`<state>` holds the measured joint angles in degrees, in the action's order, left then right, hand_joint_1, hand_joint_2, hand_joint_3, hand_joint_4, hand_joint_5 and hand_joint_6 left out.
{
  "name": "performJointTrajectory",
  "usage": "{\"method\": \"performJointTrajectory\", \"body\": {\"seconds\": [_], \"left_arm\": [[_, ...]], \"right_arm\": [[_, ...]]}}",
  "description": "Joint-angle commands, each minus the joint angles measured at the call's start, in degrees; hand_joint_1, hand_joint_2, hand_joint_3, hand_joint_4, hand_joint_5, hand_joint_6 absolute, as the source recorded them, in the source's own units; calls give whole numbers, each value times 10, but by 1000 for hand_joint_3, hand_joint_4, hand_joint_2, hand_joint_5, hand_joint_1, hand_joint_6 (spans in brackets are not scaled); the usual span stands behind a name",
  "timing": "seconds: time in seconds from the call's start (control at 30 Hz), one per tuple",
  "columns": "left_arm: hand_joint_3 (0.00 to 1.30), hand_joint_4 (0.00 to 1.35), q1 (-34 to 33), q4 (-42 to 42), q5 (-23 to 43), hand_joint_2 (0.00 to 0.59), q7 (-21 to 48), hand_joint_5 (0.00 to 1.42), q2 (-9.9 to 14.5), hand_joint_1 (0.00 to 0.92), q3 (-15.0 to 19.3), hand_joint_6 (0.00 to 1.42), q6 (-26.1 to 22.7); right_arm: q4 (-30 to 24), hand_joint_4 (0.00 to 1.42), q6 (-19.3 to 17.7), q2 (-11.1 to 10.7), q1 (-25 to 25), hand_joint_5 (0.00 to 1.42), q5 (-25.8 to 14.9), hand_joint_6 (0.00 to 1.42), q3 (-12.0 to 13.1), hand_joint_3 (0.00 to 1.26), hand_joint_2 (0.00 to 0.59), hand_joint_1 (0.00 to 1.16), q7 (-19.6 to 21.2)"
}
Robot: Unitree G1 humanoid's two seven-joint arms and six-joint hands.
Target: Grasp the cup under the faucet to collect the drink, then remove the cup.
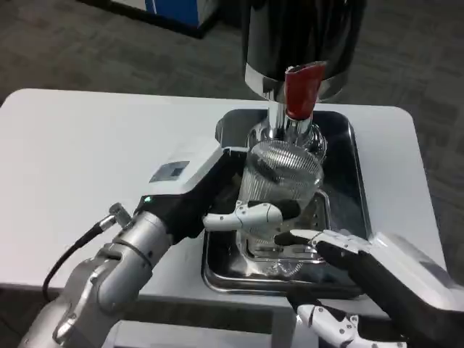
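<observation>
A clear ribbed glass cup (281, 181) is held above the metal tray (349, 156), directly below the chrome faucet (288, 125) with its red lever (303, 90). My left hand (217, 196) reaches in from the left and grips the cup, fingers (254, 215) wrapped across its lower front. My right hand (362, 264) sits at the tray's near right corner, just below and right of the cup, with fingers (308, 238) stretched toward the cup's base; whether they touch it I cannot tell. No liquid is visible in the cup.
The dark dispenser body (304, 36) rises above the faucet at the table's far edge. The tray has raised rims around a drip grate. Bare white table (87, 167) spreads to the left. A blue object (174, 11) stands on the floor beyond.
</observation>
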<state>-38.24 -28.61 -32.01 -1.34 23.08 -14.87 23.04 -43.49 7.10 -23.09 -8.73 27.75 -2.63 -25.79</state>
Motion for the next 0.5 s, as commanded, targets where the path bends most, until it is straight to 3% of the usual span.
{"method": "performJointTrajectory", "body": {"seconds": [0.03, 0.5], "left_arm": [[582, 408, 19, 31, 8, 215, 4, 436, 8, 68, 7, 417, 4], [553, 357, 19, 29, 11, 190, 7, 419, 12, 58, 12, 402, 2]], "right_arm": [[-5, 148, -4, -1, -2, 97, -1, 36, -2, 206, 455, 382, 7], [-4, 148, 0, 2, 4, 97, 3, 48, -10, 206, 456, 382, 7]]}}
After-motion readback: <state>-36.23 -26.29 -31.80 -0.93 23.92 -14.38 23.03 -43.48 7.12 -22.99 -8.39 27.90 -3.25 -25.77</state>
